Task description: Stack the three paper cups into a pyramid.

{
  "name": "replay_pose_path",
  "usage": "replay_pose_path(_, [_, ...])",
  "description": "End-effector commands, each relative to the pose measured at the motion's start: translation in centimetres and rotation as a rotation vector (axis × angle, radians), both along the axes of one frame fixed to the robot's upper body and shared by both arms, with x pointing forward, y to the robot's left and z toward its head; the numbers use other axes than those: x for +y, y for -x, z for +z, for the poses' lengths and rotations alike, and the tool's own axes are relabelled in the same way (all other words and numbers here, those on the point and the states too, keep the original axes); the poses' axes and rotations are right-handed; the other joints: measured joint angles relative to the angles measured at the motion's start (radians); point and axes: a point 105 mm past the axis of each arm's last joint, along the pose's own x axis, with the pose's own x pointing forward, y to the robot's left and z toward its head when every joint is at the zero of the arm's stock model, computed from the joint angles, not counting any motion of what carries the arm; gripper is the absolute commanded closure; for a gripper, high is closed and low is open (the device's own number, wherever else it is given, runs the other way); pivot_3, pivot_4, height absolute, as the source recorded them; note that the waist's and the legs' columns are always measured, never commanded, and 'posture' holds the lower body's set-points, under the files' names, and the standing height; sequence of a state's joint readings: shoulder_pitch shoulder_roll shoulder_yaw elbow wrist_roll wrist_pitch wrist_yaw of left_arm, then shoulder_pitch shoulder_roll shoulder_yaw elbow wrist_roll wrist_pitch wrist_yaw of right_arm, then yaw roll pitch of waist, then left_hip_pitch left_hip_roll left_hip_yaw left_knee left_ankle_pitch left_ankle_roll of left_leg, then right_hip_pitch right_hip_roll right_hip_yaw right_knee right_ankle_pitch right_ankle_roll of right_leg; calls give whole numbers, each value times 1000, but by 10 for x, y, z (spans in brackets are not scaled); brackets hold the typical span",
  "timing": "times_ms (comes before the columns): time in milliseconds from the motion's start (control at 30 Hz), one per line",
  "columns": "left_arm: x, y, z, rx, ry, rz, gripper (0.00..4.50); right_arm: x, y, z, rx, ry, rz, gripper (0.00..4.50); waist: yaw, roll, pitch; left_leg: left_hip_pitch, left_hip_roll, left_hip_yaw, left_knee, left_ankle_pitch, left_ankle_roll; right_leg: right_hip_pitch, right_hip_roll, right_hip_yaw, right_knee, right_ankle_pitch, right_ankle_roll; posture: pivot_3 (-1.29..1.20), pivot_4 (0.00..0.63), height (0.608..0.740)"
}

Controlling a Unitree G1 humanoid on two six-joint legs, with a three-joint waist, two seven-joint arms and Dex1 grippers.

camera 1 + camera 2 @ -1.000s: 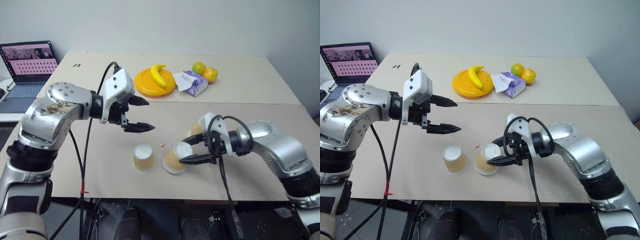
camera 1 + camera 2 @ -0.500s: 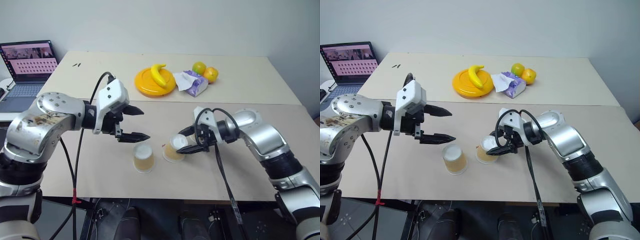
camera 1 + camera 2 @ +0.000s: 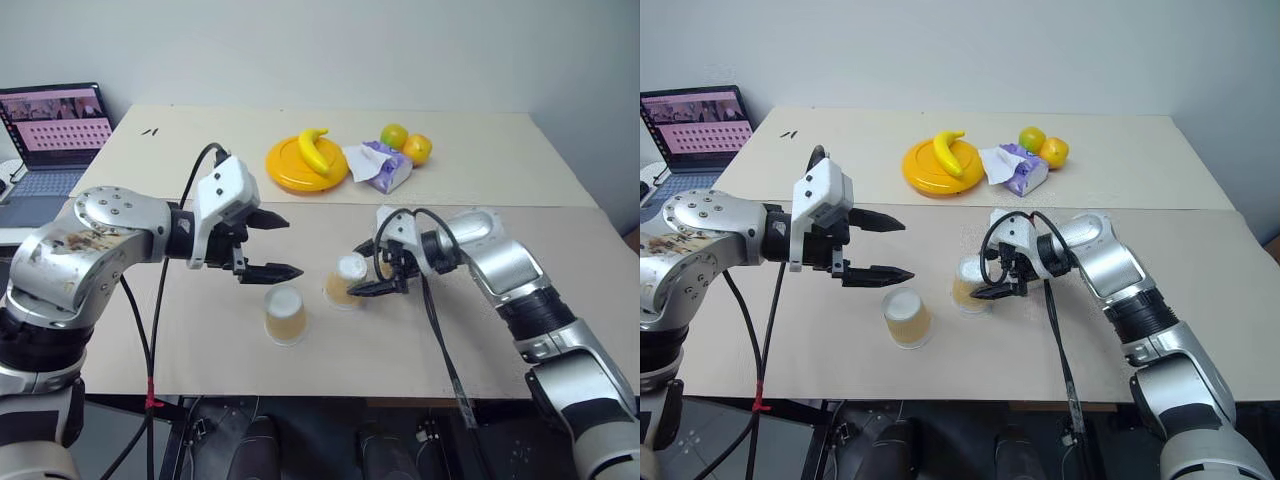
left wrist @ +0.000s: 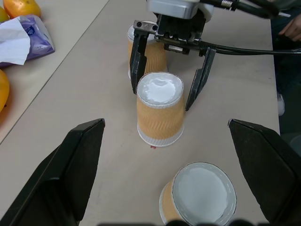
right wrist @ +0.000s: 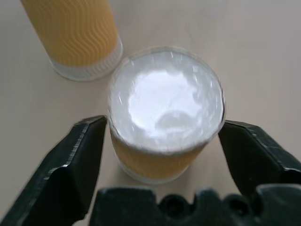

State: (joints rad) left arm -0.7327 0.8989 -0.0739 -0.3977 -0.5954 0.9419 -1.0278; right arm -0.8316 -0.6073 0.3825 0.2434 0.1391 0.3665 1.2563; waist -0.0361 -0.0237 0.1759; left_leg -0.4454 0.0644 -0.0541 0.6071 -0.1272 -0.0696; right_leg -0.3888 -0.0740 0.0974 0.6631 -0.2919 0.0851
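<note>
The right pincer (image 4: 170,66) stands released around an upturned cup (image 4: 159,109) on the counter (image 3: 420,340), seemingly a pyramid base beside its neighbour (image 3: 284,314), while the left pincer (image 3: 270,244) hovers spread and empty.

An upturned paper cup (image 3: 970,284) stands between the right gripper's (image 3: 992,280) parted fingers — another cup (image 3: 905,317) just beside.

Head stereo downward; wrist cameras close over cups (image 4: 160,110)

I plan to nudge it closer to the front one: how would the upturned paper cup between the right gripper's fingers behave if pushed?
The upturned tan ribbed paper cup probably slides easily, looking light and empty. Pushed near its narrow white base, it may tip. Its thin wall likely dents under a hard squeeze.
</note>
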Motion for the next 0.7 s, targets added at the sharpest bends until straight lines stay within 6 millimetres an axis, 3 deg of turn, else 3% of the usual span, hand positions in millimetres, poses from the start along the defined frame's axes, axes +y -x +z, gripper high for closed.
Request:
replay_pose_path(33, [-4,3,12,-53,10,-16,0,1,-3,15,-75,-28,12,52,-2,0,0,0,0,0,0,0,0,0,0,0,0,0,0,0,150,732])
replay_pose_path(500, [-10,-5,13,-68,12,-35,0,-31,4,83,-224,-84,-33,52,-3,0,1,0,0,0,-1,0,0,0,0,0,0,0,0,0,150,732])
replay_pose_path(667, [-11,-5,14,-67,13,-46,0,-62,-2,95,-271,-62,-143,52,-4,0,1,0,0,0,-1,0,0,0,0,0,0,0,0,0,150,732])
replay_pose_path(700, [-12,-6,14,-67,14,-47,0,-75,-6,92,-271,-47,-196,52,-3,0,1,0,0,0,-1,0,0,0,0,0,-1,0,0,0,150,732])
